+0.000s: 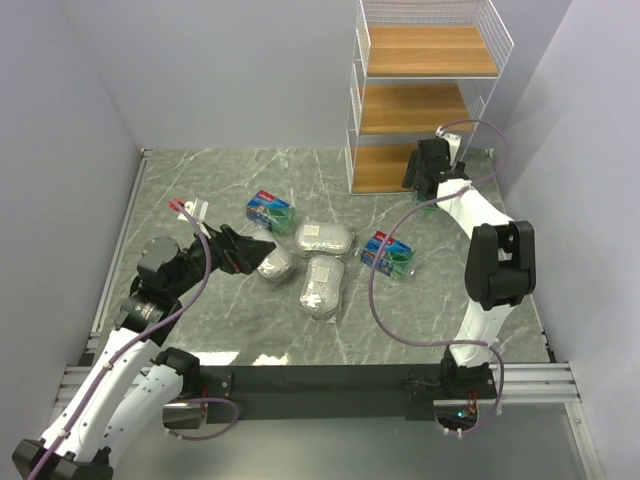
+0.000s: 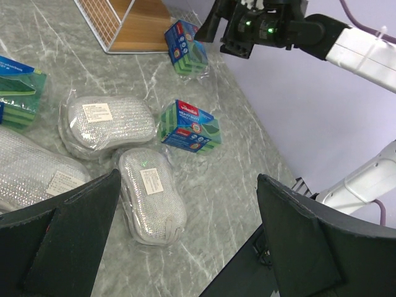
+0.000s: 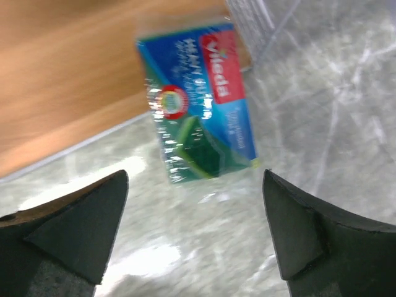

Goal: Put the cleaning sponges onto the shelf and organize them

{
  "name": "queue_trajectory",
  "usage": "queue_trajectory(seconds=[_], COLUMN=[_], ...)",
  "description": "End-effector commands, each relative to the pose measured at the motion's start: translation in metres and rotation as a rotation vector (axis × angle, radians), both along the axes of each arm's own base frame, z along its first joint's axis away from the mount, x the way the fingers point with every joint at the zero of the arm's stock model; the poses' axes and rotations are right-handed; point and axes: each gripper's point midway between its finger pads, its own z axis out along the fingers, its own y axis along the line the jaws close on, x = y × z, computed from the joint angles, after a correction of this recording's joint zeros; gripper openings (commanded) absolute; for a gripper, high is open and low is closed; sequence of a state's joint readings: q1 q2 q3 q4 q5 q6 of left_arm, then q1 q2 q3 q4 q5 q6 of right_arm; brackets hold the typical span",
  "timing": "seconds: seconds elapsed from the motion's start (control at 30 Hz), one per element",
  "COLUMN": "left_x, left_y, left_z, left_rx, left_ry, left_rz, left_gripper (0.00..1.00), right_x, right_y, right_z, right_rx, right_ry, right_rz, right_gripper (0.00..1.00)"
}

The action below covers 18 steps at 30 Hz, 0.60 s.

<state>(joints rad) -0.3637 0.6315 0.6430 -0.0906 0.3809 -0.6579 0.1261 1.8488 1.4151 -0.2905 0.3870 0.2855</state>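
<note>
The right pincer (image 3: 195,185) hangs at the front right corner of the shelf (image 1: 430,52), its jaws spread wide and gripping nothing. Just ahead of its fingers (image 3: 68,235) lies a Vileda sponge pack (image 3: 198,105), green with a blue-and-red label. The pack is tilted and sits at the corner of the shelf's lowest wooden tier, where the board meets the marble table (image 1: 460,300). Neither finger touches it, and it is unclear whether it rests on the board's edge or only against it. The shelf's white wire-mesh side (image 3: 250,21) rises close beside the pack's upper corner. Out in front of the shelf lies a second Vileda pack (image 1: 390,255), and a third Vileda pack (image 1: 270,210) lies well off to the shelf's left. Between these two, farther from the shelf, sit a silvery oval pack (image 1: 323,238) and a second silvery pack (image 1: 322,285), close together. A third silvery pack (image 1: 272,266) lies just to their left. The left pincer (image 1: 262,248) hovers over that last pack, well apart from the shelf, its jaws wide and holding nothing. A purple cable (image 1: 385,320) loops from the right arm across the table in front of the shelf.
</note>
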Motion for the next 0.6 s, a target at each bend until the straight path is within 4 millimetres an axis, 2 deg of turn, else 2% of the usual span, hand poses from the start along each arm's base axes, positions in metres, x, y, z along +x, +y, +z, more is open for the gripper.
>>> queue_trajectory(seconds=[0.0, 0.03, 0.07, 0.13, 0.17, 0.27, 0.37, 0.57], left_x=[-0.004, -0.003, -0.004, -0.004, -0.004, -0.005, -0.006, -0.007], left_y=[-0.001, -0.001, -0.001, -0.002, -0.002, -0.002, -0.001, -0.001], left_z=[0.01, 0.01, 0.011, 0.012, 0.013, 0.013, 0.013, 0.014], left_rx=[-0.014, -0.015, -0.016, -0.02, -0.021, -0.021, -0.019, -0.022], left_ry=[-0.043, -0.042, -0.044, -0.047, -0.05, -0.048, -0.05, -0.053], left_rz=[-0.013, -0.013, -0.015, -0.016, -0.016, -0.019, -0.019, -0.022], left_gripper=[0.98, 0.98, 0.99, 0.98, 0.98, 0.98, 0.98, 0.99], right_x=[-0.003, -0.008, -0.013, -0.029, -0.039, -0.058, -0.069, -0.056], right_y=[0.013, 0.012, 0.012, 0.012, 0.012, 0.015, 0.013, -0.001], right_z=[0.021, 0.018, 0.015, 0.004, -0.006, -0.023, -0.039, -0.07], right_rx=[0.103, 0.113, 0.144, 0.173, 0.203, 0.267, 0.306, 0.406], right_ry=[-0.053, -0.036, -0.029, 0.015, 0.03, 0.059, 0.075, 0.117], right_rz=[0.003, -0.019, -0.062, -0.111, -0.142, -0.199, -0.266, -0.358], right_gripper=[0.85, 0.73, 0.42, 0.04, 0.0, 0.0, 0.0, 0.0])
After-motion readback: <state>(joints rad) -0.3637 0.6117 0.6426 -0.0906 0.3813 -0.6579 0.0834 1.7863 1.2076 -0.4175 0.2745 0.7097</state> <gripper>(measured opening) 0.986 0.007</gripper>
